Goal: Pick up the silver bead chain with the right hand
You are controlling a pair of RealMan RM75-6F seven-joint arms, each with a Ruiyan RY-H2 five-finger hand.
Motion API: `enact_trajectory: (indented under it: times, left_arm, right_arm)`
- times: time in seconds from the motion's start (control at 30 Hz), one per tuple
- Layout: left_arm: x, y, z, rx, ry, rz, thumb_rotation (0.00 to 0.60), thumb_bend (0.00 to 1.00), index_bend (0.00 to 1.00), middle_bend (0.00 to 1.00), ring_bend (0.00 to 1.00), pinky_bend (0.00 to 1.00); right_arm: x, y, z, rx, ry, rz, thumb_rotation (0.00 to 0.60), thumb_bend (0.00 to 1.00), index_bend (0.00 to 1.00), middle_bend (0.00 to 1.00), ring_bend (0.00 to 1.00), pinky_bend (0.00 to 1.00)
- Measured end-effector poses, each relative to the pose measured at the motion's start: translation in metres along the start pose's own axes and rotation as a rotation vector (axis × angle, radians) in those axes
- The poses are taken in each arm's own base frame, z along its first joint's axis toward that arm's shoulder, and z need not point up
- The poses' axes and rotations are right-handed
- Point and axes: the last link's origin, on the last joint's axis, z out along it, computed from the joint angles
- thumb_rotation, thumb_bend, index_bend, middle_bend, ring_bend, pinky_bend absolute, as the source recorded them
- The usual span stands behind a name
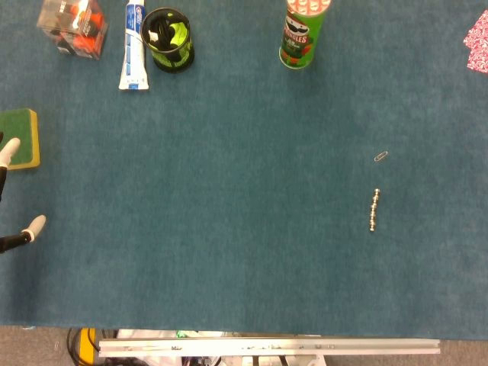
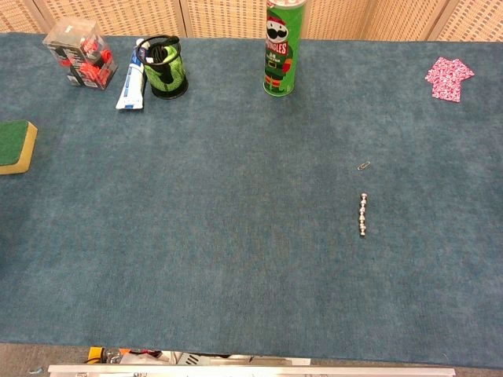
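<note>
Our left hand (image 1: pixel 14 194) shows only spread fingertips at the edge; we cannot see our right hand; silver bead chain (image 1: pixel 374 210) lies alone.

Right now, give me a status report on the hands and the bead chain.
Right hand out of view; left hand at the left edge, fingers apart, empty. Silver bead chain flat on the carpet, untouched. Paperclip just beyond it, apart.

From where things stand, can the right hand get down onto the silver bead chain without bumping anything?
Probably yes, though the right hand is in neither view. The silver bead chain lies straight on bare blue table. Only the paper clip sits close, just beyond its far end and apart from it.
</note>
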Motion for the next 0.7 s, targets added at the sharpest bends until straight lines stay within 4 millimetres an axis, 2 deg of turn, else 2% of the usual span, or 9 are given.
enact_trajectory:
  times: [0.13,0.23,0.43,0.7]
  left_arm:
    - [-0.0004,0.0005,-0.0002,-0.002,-0.001,0.000,0.600,0.17,0.00,0.00,0.00,0.00]
    - [-0.0007,-0.0004,-0.0012,0.002,-0.008,0.004,0.600,0.17,0.00,0.00,0.00,0.00]
    - [0.0006,-0.0007,-0.0027,0.004,-0.009,0.002,0.600,0.17,0.00,0.00,0.00,0.00]
    - [0.0016,-0.0006,-0.0024,-0.003,0.012,-0.002,0.600,0.17,0.00,0.00,0.00,0.00]
  right_arm:
    - [0.0008,0.0000,-0.0003,0.002,0.004,0.002,0.600,0.12,0.60,0.63,0.57,0.71]
    - [0.0015,0.0004,-0.0009,-0.002,0.003,0.004,0.600,0.12,0.59,0.58,0.49,0.67]
    - [0.0028,0.0008,-0.0017,0.000,0.006,0.007,0.600,0.12,0.44,0.43,0.32,0.48]
    - [0.0027,0.0008,-0.0016,0.008,0.002,0.011,0.600,0.12,0.33,0.33,0.22,0.38]
